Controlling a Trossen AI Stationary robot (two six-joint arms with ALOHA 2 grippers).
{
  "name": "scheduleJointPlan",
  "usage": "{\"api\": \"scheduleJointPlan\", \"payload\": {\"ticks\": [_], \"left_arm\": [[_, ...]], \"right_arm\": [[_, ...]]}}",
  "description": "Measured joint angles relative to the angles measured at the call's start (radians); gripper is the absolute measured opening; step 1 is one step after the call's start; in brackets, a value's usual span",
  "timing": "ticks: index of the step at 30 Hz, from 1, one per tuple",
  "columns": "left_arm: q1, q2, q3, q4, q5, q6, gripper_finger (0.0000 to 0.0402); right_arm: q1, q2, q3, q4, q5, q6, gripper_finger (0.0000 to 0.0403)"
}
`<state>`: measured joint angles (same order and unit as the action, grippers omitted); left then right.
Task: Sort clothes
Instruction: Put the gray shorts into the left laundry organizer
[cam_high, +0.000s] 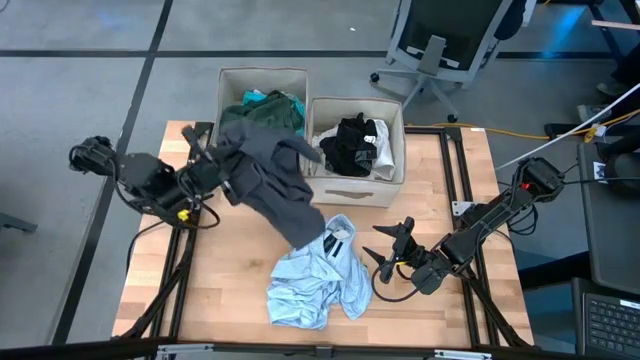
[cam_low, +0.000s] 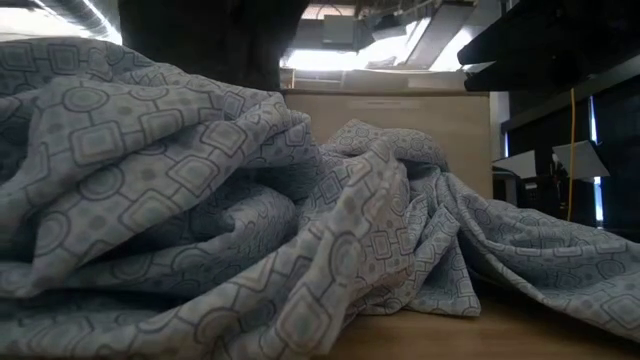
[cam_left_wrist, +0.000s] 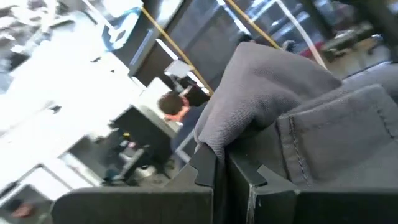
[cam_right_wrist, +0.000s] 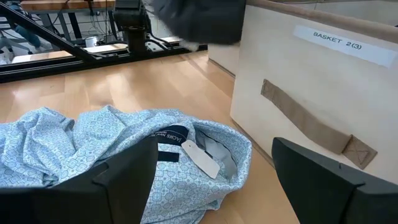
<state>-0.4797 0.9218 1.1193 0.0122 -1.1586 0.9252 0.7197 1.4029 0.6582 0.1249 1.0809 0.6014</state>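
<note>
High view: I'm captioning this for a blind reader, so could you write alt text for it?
Seen from above, the left claw holds up a dark grey garment beside two beige fabric boxes that already hold clothes. A pale blue patterned shirt lies crumpled on the wooden table, and the open right claw hovers beside it.

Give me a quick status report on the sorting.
Left gripper shut on grey garment, lifted by the boxes. Right gripper open beside patterned shirt. Nothing blocking.

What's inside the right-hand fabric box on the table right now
The right box holds a black garment with a white garment beside it. Whatever lies beneath them, and the box floor, is covered.
</note>
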Motion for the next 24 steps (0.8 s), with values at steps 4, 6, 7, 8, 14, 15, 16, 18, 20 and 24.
{"api": "scheduleJointPlan", "payload": {"ticks": [4, 6, 7, 8, 14, 15, 16, 18, 20, 24], "left_arm": [[0.013, 0.000, 0.031, 0.078, -0.012, 0.138, 0.0004], [0.026, 0.000, 0.044, 0.128, -0.012, 0.198, 0.0003], [0.033, 0.000, 0.051, 0.156, -0.012, 0.232, 0.0003], [0.041, 0.000, 0.057, 0.184, -0.011, 0.262, 0.0003], [0.111, -0.011, 0.073, 0.332, 0.050, 0.406, 0.0004], [0.127, -0.014, 0.073, 0.348, 0.071, 0.421, 0.0003], [0.146, -0.018, 0.073, 0.360, 0.095, 0.423, 0.0003], [0.192, -0.026, 0.073, 0.379, 0.138, 0.421, 0.0004], [0.245, -0.033, 0.073, 0.379, 0.178, 0.410, 0.0005], [0.364, -0.034, 0.073, 0.372, 0.242, 0.367, 0.0003]], "right_arm": [[0.000, 0.000, 0.000, 0.000, 0.000, 0.000, 0.0316], [0.000, 0.000, 0.000, 0.000, 0.000, 0.000, 0.0316], [0.000, 0.000, 0.000, 0.000, 0.000, 0.000, 0.0316], [0.000, 0.000, 0.000, 0.001, 0.000, 0.000, 0.0316], [0.000, 0.000, 0.000, 0.001, 0.000, 0.000, 0.0316], [0.000, 0.000, 0.000, 0.001, 0.000, 0.000, 0.0316], [0.000, 0.000, 0.000, 0.002, 0.000, 0.000, 0.0316], [0.000, 0.000, 0.000, 0.002, 0.000, 0.000, 0.0316], [0.000, 0.000, 0.000, 0.004, 0.000, 0.000, 0.0316], [0.000, 0.000, 0.000, 0.005, 0.000, 0.000, 0.0316]]}}
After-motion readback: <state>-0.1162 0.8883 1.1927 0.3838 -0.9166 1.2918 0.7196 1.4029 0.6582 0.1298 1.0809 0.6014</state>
